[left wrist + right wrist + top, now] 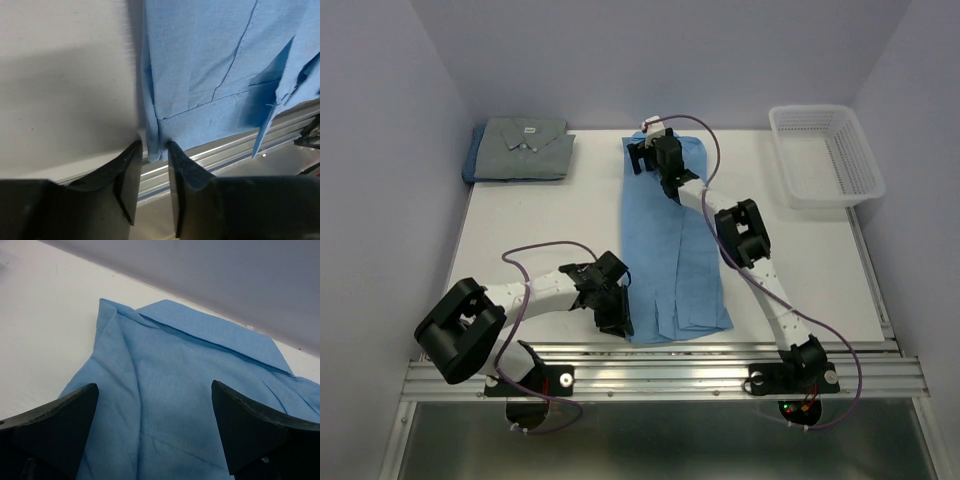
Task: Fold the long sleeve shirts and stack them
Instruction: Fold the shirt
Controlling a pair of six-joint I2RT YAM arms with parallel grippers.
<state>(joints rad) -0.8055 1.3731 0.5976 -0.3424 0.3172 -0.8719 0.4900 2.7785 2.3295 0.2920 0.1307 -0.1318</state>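
**Light blue shirt [675,240] laid lengthwise mid-table [540,220], collar [210,332] far, hem [685,325] near.**
I see the right gripper [155,390] spread wide above the collar, holding nothing. The left gripper [154,145] stands narrowly astride the hem's left corner; it does not pinch it. The grey shirt [525,145] lies folded, far left.

light blue shirt [675,250]: thin woven cloth, matt, stitched seams. table [540,225] top smooth matt white; front rail [660,370] ribbed bare metal, satin sheen. basket [835,198]: white plastic mesh, slightly glossy.
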